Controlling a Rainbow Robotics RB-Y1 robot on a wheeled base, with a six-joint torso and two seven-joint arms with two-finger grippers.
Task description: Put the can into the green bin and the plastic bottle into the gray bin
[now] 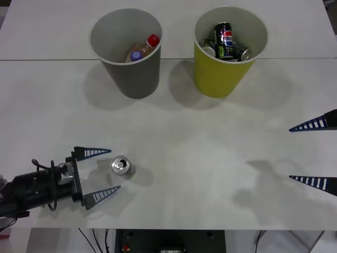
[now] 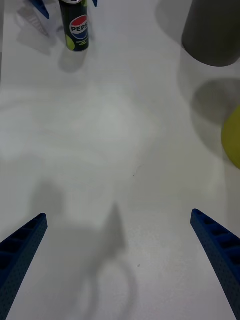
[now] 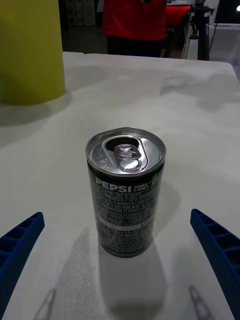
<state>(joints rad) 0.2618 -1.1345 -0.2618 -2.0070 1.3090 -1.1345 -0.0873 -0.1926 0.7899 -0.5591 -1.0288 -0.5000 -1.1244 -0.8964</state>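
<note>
— Blue fingers of the left gripper stand spread wide and empty, the can upright on the table just ahead.

— It should centre, then close low. The right gripper, also spread, idles.

— Contents deep in the gray bin and green bin are hard to tell.

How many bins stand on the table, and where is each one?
2. The gray bin stands at the far side, toward the robot's left; the green bin stands beside it, toward the robot's right. They are apart.
</note>
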